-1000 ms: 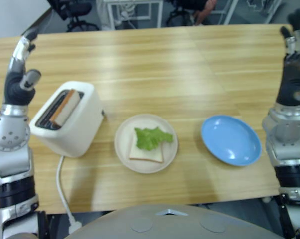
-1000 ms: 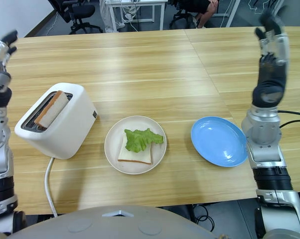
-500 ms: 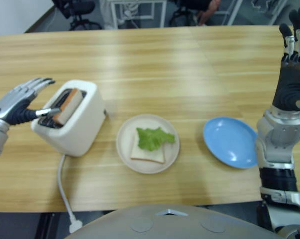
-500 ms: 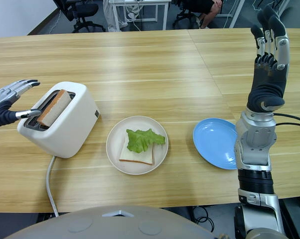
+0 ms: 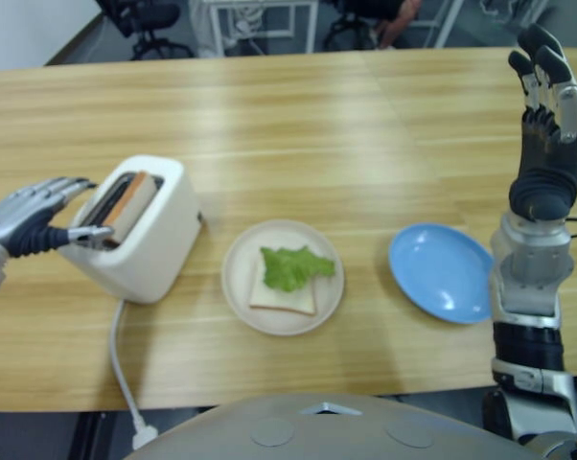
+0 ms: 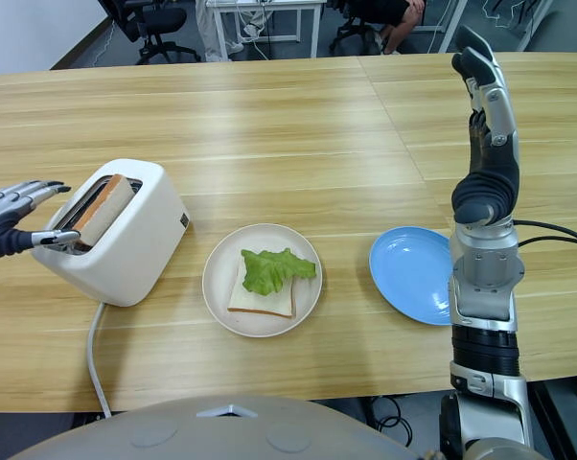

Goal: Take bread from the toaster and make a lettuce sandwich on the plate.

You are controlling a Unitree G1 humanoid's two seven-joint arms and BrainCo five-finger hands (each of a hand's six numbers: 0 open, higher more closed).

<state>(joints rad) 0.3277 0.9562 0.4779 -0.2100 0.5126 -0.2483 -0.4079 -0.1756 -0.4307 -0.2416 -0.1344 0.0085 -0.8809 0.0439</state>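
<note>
Left hand [image 5: 32,220] is just beside the toaster [image 5: 152,251], fingers spread, holding nothing. Bread slice [image 5: 133,203] sticks up out of the slot. Plate [image 5: 233,280] w/ bottom slice [image 5: 281,295] + lettuce [image 5: 293,266] sits right of it on the counter [image 5: 298,125]. Right hand [image 5: 547,125] is up in the air, fingers straight, empty. Toast is prob light, stiff but crumbly, so pinch the exposed top edge across its flat faces, gently, and lift straight up.
</note>
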